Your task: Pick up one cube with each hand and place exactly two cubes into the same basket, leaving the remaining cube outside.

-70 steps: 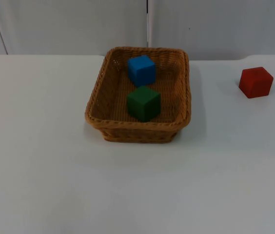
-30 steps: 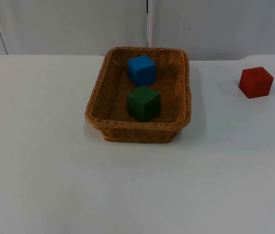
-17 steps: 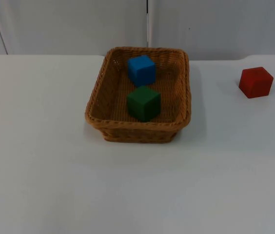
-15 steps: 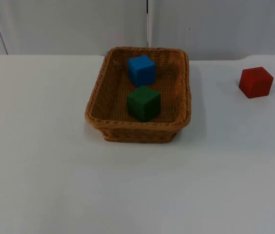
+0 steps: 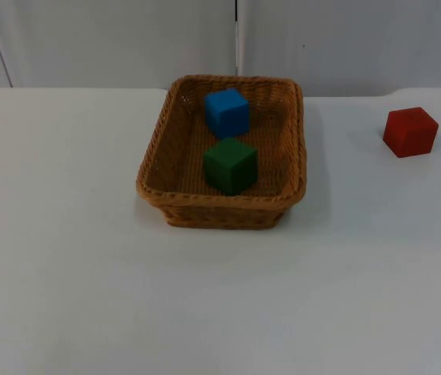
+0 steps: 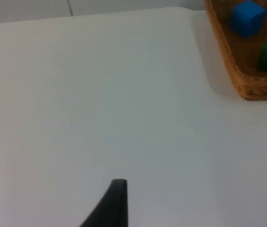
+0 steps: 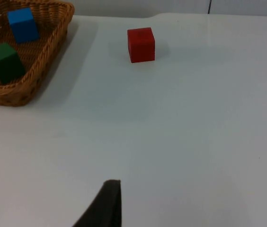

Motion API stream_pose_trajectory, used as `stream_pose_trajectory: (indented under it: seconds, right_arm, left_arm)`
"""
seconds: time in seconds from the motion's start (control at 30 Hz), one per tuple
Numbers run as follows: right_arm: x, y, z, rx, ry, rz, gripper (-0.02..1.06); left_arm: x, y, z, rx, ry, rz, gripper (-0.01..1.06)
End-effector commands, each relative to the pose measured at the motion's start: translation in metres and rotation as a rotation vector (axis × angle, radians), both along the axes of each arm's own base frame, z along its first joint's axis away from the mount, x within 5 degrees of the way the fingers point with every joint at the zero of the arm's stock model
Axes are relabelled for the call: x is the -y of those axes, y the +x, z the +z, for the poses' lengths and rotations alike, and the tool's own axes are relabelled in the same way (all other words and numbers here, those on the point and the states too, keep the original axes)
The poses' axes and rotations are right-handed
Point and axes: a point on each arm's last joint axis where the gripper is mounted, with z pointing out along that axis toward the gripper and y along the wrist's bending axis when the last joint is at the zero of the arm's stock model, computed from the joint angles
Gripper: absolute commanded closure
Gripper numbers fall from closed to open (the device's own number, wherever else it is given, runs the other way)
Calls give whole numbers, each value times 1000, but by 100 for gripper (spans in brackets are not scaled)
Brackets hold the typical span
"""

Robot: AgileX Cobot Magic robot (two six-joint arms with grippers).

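Risk now lies mostly in overdoing it. Basket [image 5: 222, 205] holds blue cube [image 5: 227, 112] and green cube [image 5: 231, 165]; red cube [image 7: 141, 44] sits well ahead of the right gripper [image 7: 106, 204], apart from the basket. Both arms wait over bare table [image 5: 64, 258], left gripper [image 6: 111, 202] too. One fingertip shows per gripper, so jaw spread I cannot tell. Grabbing red would break the count.

basket [image 6: 247, 85] cut by frame edge
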Motion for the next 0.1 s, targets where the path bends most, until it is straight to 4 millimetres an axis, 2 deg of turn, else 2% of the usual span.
stream_pose_trajectory:
  seconds: [0.0, 0.07]
  right_arm:
    - [0, 0, 1, 8, 0, -2, -1]
    - [0, 0, 1, 8, 0, -2, -1]
  left_arm:
    - [0, 0, 0, 10, 0, 42, 0]
    - [0, 0, 0, 10, 0, 77, 0]
